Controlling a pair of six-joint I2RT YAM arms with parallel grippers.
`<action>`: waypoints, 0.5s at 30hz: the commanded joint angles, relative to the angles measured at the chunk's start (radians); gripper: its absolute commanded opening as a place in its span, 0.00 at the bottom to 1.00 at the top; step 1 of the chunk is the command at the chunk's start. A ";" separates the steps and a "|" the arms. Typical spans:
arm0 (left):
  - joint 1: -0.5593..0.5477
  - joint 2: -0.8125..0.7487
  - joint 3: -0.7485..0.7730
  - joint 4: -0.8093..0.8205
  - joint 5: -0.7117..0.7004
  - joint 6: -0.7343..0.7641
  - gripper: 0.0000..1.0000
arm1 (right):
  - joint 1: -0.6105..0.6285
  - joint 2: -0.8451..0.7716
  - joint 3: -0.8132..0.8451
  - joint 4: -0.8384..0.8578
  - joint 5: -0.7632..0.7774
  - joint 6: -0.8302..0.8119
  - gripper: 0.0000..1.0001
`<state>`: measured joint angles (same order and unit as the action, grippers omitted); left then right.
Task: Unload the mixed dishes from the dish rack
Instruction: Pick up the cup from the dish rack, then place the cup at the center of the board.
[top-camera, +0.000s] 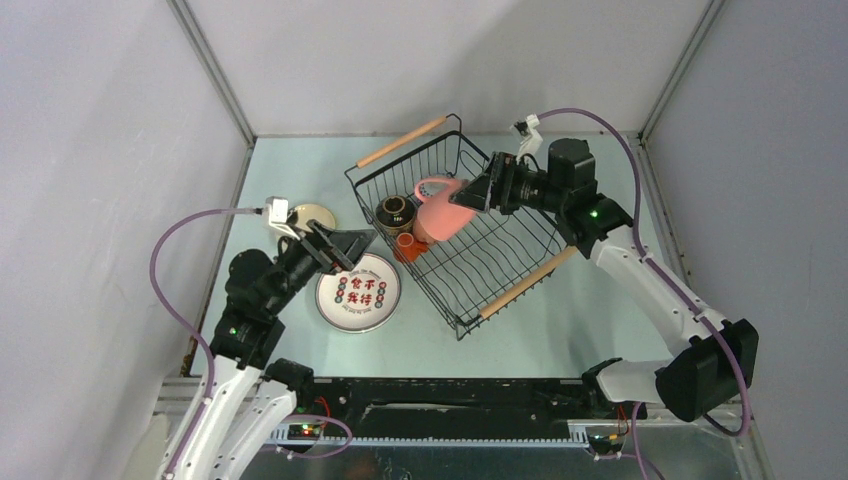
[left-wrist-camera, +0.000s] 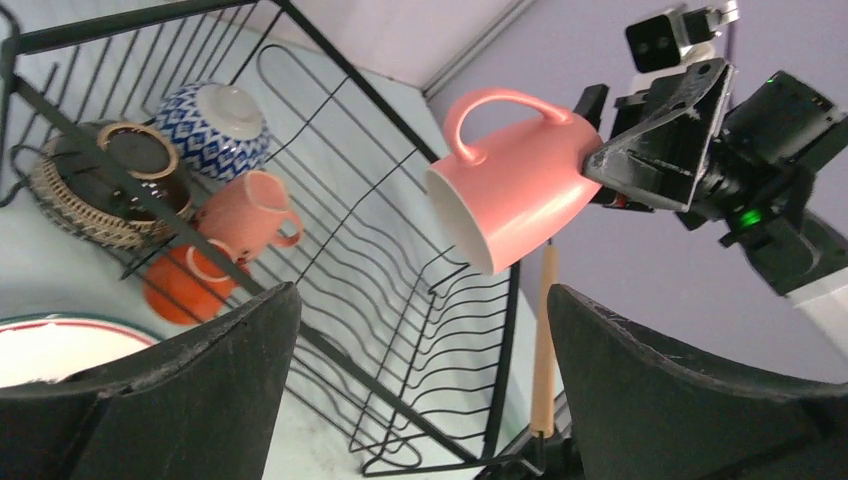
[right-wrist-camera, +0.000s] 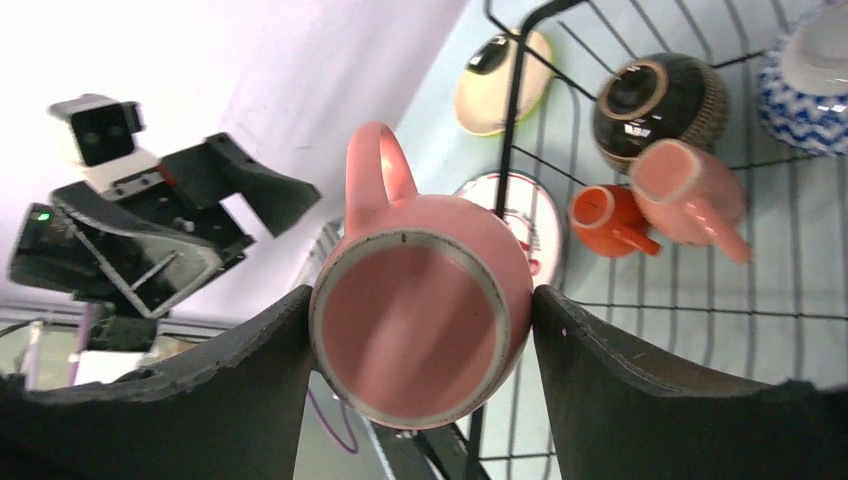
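My right gripper (top-camera: 472, 194) is shut on a large pink mug (top-camera: 440, 212) and holds it on its side above the black wire dish rack (top-camera: 500, 262). In the right wrist view the mug's base (right-wrist-camera: 420, 320) sits between both fingers. In the rack are a smaller pink mug (right-wrist-camera: 690, 190), an orange cup (right-wrist-camera: 605, 220), a dark brown bowl (right-wrist-camera: 660, 105) and a blue patterned bowl (right-wrist-camera: 810, 90). The white plate with red characters (top-camera: 358, 292) and a cream saucer (top-camera: 313, 215) lie on the table left of the rack. My left gripper (top-camera: 345, 245) is open and empty above the plate.
The rack stands at an angle, with wooden handles at its far-left (top-camera: 402, 141) and near-right (top-camera: 528, 283) ends. Grey walls close in the pale table on the left, back and right. The left wrist view shows the held mug (left-wrist-camera: 515, 190) over the rack wires (left-wrist-camera: 420, 330).
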<state>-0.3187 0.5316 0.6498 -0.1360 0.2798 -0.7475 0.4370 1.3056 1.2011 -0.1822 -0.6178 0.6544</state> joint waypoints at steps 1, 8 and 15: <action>-0.010 0.024 -0.015 0.205 0.067 -0.111 0.99 | 0.053 -0.061 0.000 0.236 -0.033 0.155 0.03; -0.046 0.055 -0.049 0.363 0.077 -0.191 0.98 | 0.112 -0.072 -0.094 0.503 -0.001 0.357 0.03; -0.085 0.092 -0.066 0.459 0.058 -0.235 0.95 | 0.170 -0.022 -0.132 0.683 0.004 0.475 0.03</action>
<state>-0.3820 0.6052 0.5854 0.2089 0.3290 -0.9363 0.5774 1.2812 1.0519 0.2344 -0.6209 1.0130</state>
